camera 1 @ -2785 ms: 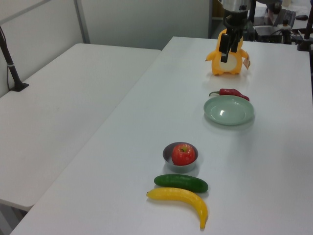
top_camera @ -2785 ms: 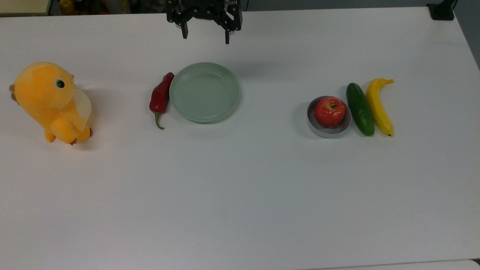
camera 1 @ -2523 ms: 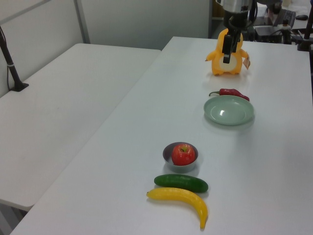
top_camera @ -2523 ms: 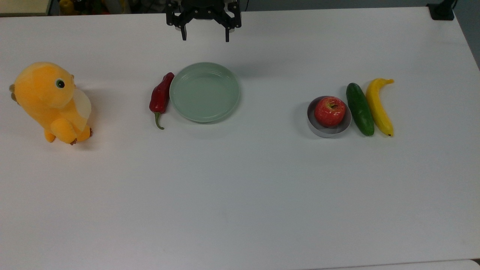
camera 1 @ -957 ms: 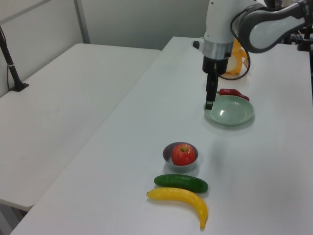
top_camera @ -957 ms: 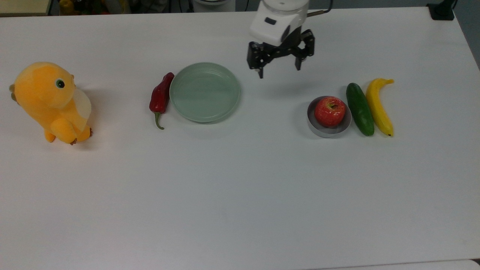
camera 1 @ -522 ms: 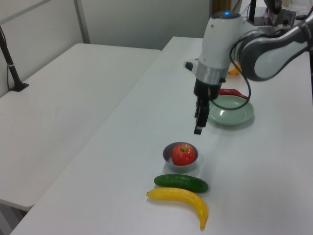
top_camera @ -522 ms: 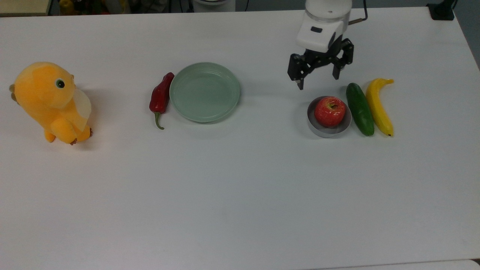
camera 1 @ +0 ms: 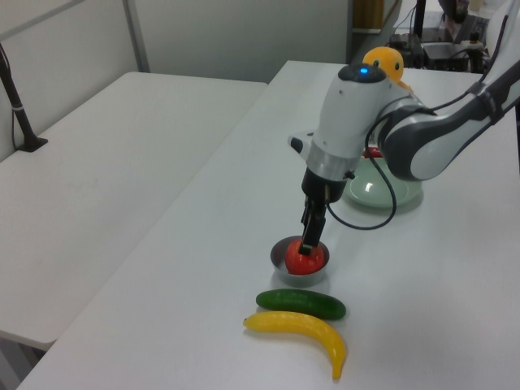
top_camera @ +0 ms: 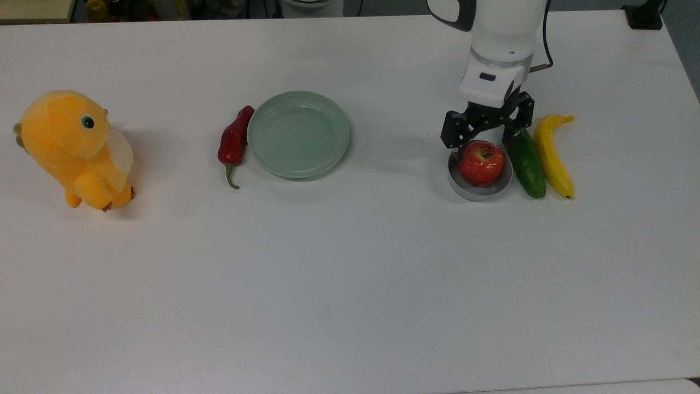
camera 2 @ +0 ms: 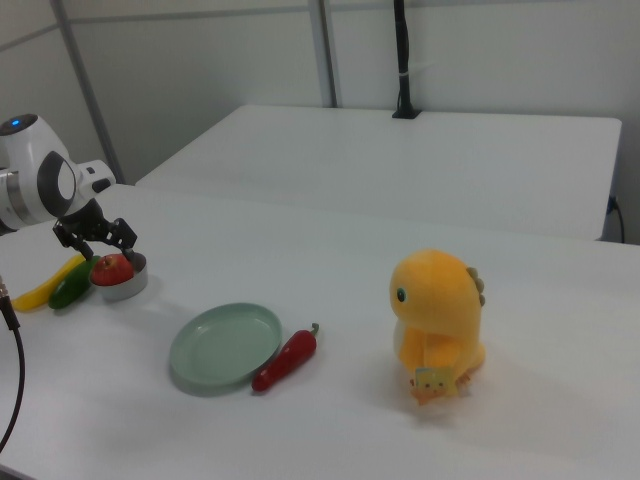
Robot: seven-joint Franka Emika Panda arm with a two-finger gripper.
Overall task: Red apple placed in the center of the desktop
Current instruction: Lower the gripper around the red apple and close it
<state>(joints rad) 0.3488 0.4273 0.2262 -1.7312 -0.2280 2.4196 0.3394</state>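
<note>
While the apple (top_camera: pixel 481 162) sits in a small gray bowl (top_camera: pixel 479 187) toward the top view's right, the pincer (top_camera: pixel 488 138) hangs spread wide right over it, fingers either side, not gripping. A cucumber (top_camera: pixel 526 161) touches the bowl, a banana (top_camera: pixel 552 156) beside that. Further along the white surface (top_camera: pixel 350 284): green plate (top_camera: pixel 298 134), chili (top_camera: pixel 234 141), yellow plush (top_camera: pixel 74 149).

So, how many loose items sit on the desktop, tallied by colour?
Red: 2, red apple, chili pepper
Green: 2, plate, cucumber
Yellow: 1, banana
Orange: 1, plush toy
Grey: 1, small bowl
Total: 7
</note>
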